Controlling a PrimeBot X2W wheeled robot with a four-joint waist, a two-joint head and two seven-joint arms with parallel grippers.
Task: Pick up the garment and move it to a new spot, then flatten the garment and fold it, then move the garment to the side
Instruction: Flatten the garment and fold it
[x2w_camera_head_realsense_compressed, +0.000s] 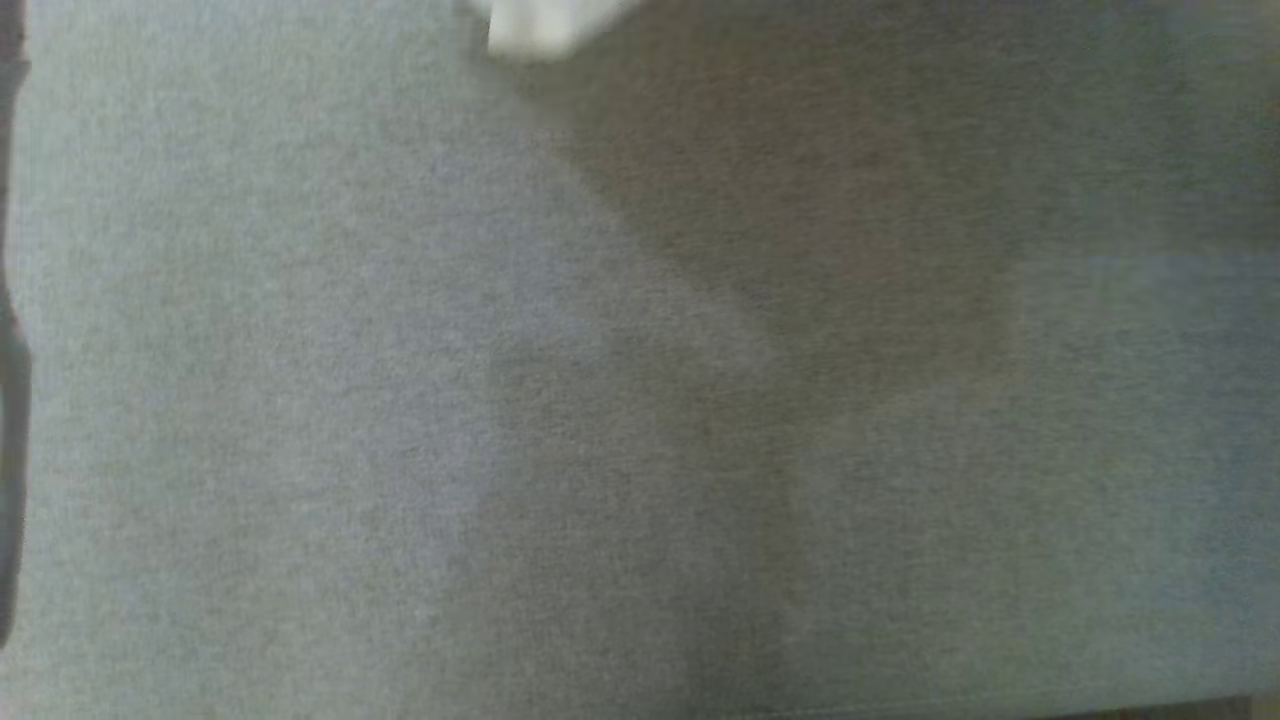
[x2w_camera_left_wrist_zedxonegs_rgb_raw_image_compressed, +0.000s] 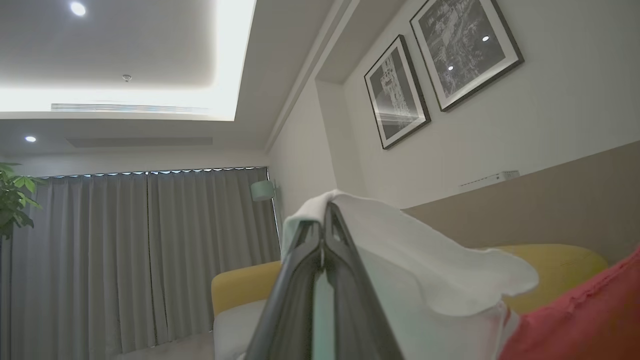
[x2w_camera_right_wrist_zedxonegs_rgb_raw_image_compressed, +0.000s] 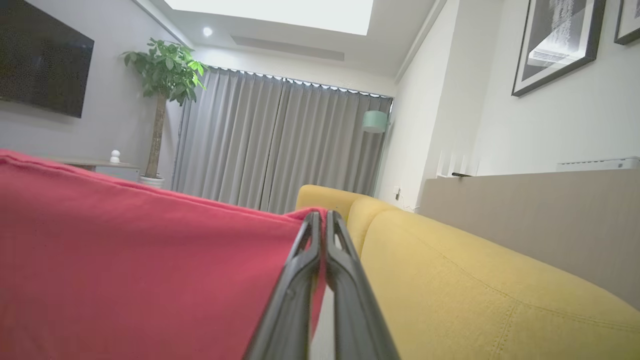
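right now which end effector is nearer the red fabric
Right. The right end effector is shut on the red fabric; the left end effector holds white cloth, red fabric off to its side.

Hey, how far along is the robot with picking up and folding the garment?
Pickup looks done: the left gripper is shut on white cloth, the right gripper on red cloth, beside the yellow sofa. In hand: carrying to a new spot, probably. Left: flattening, folding, moving it aside. Whether both cloths are one garment, I cannot tell.
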